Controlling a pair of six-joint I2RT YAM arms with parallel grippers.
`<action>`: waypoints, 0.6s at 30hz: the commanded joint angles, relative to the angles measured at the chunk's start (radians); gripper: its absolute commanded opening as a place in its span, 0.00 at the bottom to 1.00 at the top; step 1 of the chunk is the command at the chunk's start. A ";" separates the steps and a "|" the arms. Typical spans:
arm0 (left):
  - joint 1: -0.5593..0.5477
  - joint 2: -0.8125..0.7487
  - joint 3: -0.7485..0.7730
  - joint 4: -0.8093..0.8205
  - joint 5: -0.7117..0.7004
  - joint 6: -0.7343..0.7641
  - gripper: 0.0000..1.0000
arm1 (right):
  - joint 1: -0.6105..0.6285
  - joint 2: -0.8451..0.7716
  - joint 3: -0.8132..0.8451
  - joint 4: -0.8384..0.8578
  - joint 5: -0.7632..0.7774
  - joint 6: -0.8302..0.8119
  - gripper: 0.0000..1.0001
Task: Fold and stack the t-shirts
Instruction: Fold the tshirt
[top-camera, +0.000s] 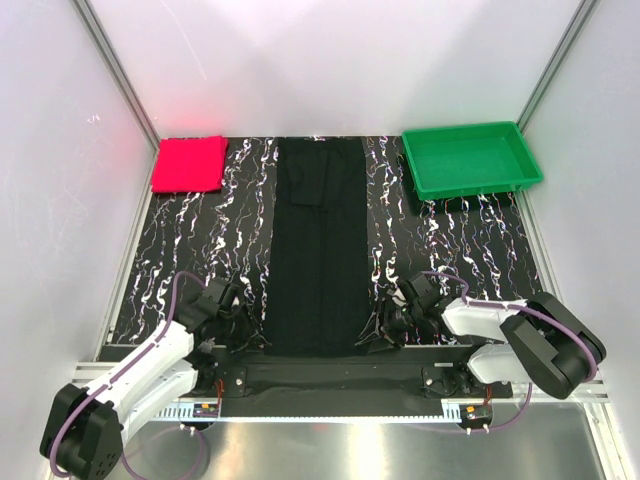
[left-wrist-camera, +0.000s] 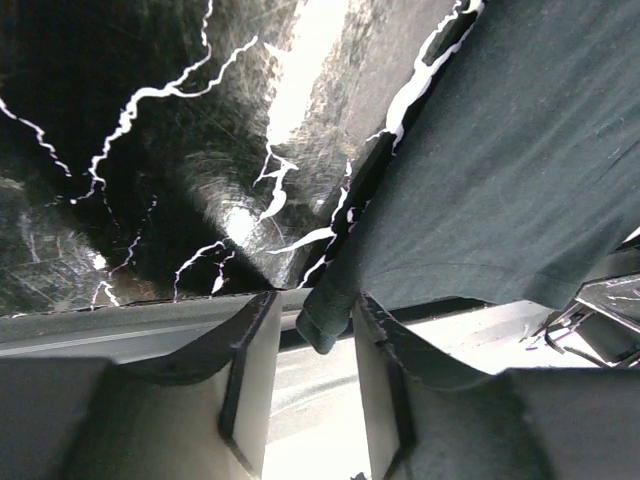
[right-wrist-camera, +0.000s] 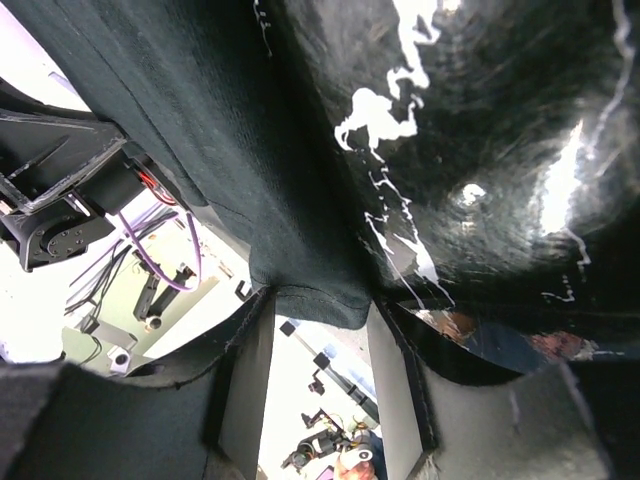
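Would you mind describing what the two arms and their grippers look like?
The left arm and right arm have white links, bulky black joints and looping purple cables. The left gripper and right gripper are black, with flat grey fingers.

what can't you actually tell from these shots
- Top view: the fingertips of the left gripper and right gripper blend into the dark table, so their spread is unreadable there.
- Top view: the near hem of the black t-shirt merges with the dark table edge.
- Top view: the red t-shirt is small and glaring, so its fold layers do not show.
- Wrist views: the frame edges cut off most of the black t-shirt.
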 joint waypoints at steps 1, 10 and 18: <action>-0.006 -0.010 -0.005 0.042 0.024 -0.014 0.34 | -0.005 -0.007 -0.011 0.023 0.056 0.009 0.49; -0.006 -0.019 -0.001 0.054 0.023 -0.023 0.08 | -0.003 -0.025 -0.028 0.023 0.048 0.004 0.16; -0.007 -0.038 0.080 0.056 0.036 -0.003 0.00 | -0.003 -0.175 0.001 -0.007 0.080 0.061 0.00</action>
